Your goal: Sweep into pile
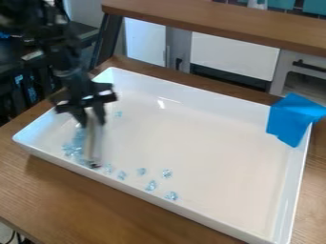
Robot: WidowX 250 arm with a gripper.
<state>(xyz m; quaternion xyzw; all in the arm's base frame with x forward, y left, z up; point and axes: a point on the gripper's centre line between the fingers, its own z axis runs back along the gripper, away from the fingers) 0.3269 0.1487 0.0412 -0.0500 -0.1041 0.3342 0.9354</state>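
A brown wooden tabletop [96, 200] spans the foreground — behind it, a raised wooden shelf [223, 19] crosses above 2 white panels [232, 55]. Teal tiles [315, 6] show at the top right.

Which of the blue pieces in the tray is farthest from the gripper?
The piece lowest in view; all the others lie higher up, nearer the gripper.

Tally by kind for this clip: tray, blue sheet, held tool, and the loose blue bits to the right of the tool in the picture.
Tray: 1
Blue sheet: 1
Tool: 1
Loose bits: 7
Total: 10, leaving out the clump left of the tool, too crowded to count.
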